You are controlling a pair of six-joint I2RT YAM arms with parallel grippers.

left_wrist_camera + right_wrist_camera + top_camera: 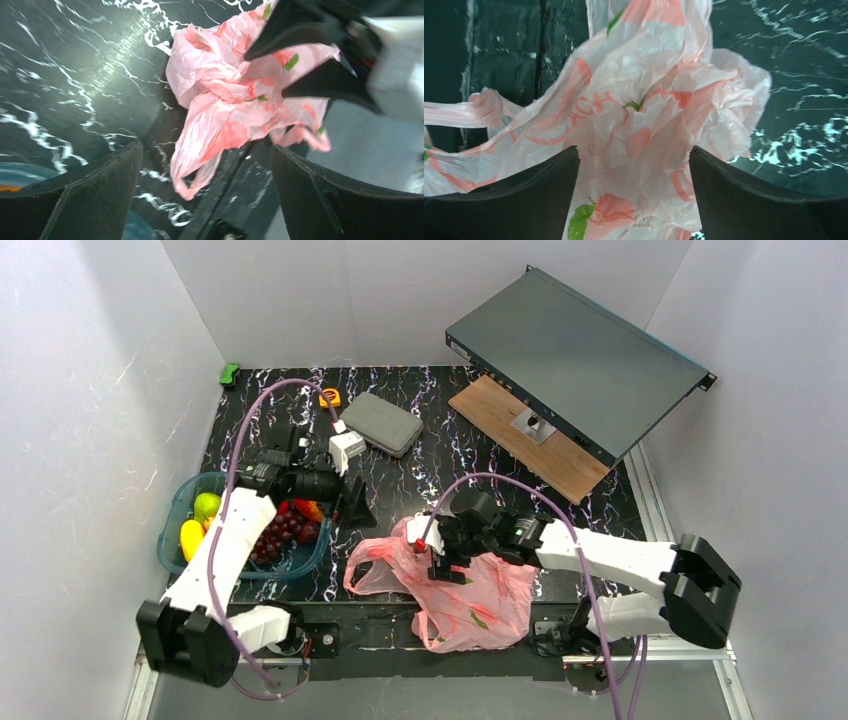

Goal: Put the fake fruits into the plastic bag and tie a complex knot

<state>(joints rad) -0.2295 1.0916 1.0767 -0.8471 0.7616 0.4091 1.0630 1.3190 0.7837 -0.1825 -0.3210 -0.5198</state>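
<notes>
Open astride the limp near-centre plastic bag (480, 600), the right gripper (633, 155) could pinch both layers shut; the left gripper (205, 146) gapes empty.

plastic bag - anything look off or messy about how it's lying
The plastic bag is a crumpled heap, not opened up, and its near part drapes off the marbled mat onto the black base strip. The right end effector hangs open over it. The fake fruits sit in the teal tub.
</notes>
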